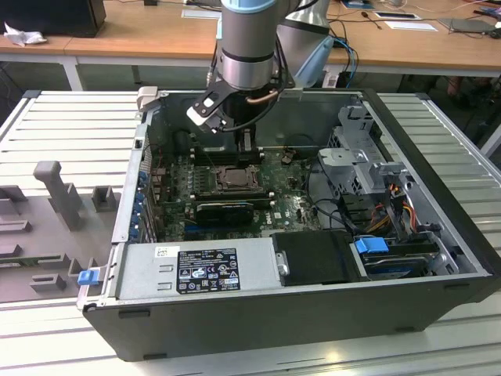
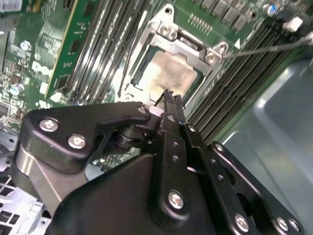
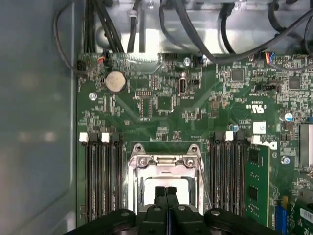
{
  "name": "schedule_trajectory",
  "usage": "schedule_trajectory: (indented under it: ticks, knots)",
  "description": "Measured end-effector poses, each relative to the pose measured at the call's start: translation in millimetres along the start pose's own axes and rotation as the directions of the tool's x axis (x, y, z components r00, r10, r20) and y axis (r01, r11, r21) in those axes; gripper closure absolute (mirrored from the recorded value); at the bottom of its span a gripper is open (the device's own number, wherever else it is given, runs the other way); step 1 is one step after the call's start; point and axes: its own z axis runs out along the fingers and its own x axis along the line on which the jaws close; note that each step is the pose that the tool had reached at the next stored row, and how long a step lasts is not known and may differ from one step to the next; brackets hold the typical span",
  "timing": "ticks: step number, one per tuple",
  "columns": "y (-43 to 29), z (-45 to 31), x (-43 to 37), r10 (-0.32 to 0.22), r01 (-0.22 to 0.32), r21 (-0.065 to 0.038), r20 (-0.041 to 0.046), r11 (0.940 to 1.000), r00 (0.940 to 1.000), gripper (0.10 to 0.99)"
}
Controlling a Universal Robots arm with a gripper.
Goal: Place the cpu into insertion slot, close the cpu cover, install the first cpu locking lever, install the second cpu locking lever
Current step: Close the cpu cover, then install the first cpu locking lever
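The black gripper (image 3: 166,190) sat closest to the lens in both wrist views, its two fingertips (image 2: 169,95) pressed together with nothing between them. They were poised right over the cpu (image 3: 147,192); whether they touched it could not be told. The cpu (image 2: 171,71) was a flat square chip with a pale beige-silver, faintly smudged face, lying inside the insertion slot (image 1: 219,171). The cpu cover (image 3: 166,160), a thin silver-grey metal frame with a cut-out middle, lay flat around the chip so that its face showed through the opening. A thin wire lever (image 2: 264,46) ran out from one corner of the cover (image 2: 188,46). Long black memory slots (image 3: 100,181) flanked the socket on the green circuit board (image 3: 161,107). In the exterior view the arm (image 1: 246,47) hung from the upper middle of the frame into the open computer case (image 1: 258,313), with the slot just left of centre.
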Motion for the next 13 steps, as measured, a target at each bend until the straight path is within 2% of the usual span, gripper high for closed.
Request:
schedule_trajectory:
  ticks: [10, 13]
  knots:
    - [-11.0, 0.8, 0.0, -0.004, 0.004, 0.0, -0.0002, 1.0, 1.0, 0.98]
    - [-10.8, -8.6, 0.1, -0.004, 0.004, 0.0, -0.0003, 1.0, 1.0, 0.98]
